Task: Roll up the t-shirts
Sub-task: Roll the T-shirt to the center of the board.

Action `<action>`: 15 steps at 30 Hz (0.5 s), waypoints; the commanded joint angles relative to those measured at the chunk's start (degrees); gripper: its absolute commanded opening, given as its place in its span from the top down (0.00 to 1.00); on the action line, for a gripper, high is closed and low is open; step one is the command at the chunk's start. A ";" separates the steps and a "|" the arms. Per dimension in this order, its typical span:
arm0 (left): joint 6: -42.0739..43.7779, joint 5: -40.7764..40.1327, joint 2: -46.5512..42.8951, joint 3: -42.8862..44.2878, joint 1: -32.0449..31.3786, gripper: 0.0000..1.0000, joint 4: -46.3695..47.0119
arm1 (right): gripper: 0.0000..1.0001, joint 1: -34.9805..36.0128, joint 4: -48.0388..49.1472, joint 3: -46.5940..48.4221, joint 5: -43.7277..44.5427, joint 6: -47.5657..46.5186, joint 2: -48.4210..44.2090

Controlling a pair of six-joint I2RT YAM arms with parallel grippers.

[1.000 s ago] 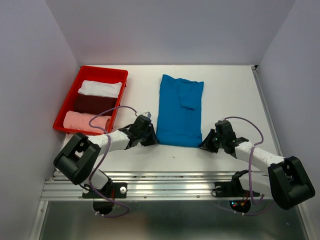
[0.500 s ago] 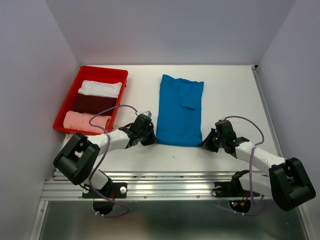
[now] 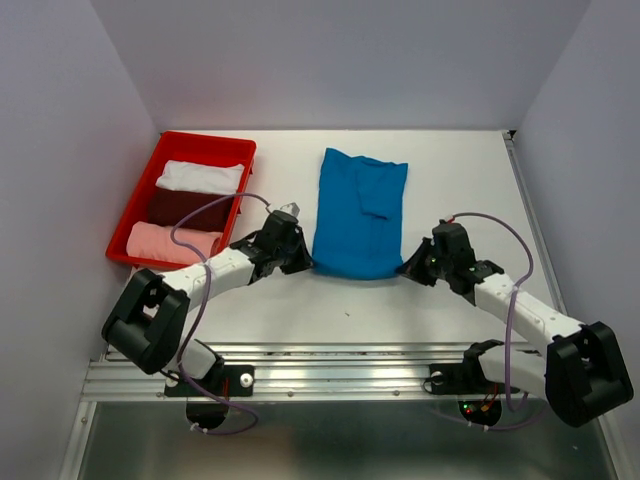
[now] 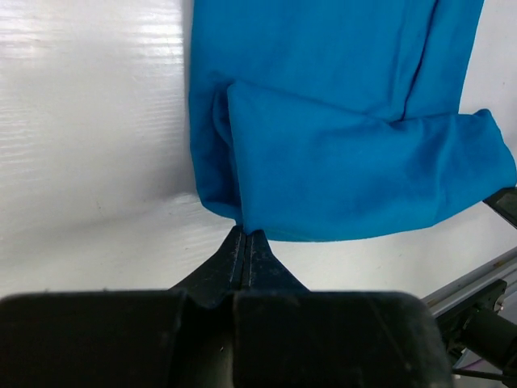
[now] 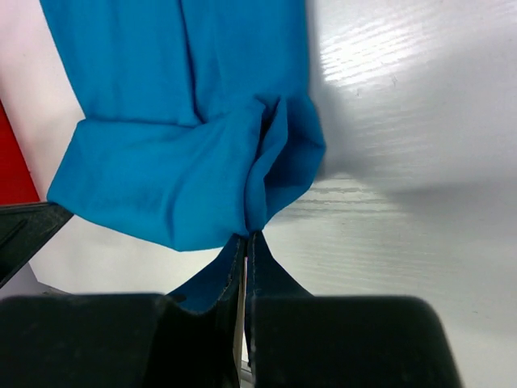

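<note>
Where the blue t-shirt (image 3: 360,215) lies: middle of the table (image 3: 470,180), lengthwise, its near end raised and doubled over on itself.
Left tool (image 3: 305,262): clenched, fingertips pressed together on the near left corner of the cloth.
Right tool (image 3: 408,270): clenched, tips pinching the near right corner.
Red tray (image 3: 150,190): far left, holding a white t-shirt (image 3: 200,177), a maroon t-shirt (image 3: 190,207) and a pink t-shirt (image 3: 170,240) side by side.

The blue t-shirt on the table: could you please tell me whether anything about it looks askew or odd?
Nothing looks damaged. The blue t-shirt lies flat except its near hem, which is folded over and bunched at both corners, where the left end effector and the right end effector pinch it.
</note>
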 commanded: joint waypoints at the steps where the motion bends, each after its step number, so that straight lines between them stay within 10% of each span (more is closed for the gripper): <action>1: 1.80 0.44 -1.56 3.44 1.71 1.00 -1.94 | 0.99 0.01 -0.74 3.90 2.67 -2.08 1.00; 15: 5.05 2.99 6.08 13.55 4.26 1.00 -4.23 | 0.99 0.01 -1.00 12.25 5.40 -4.89 9.52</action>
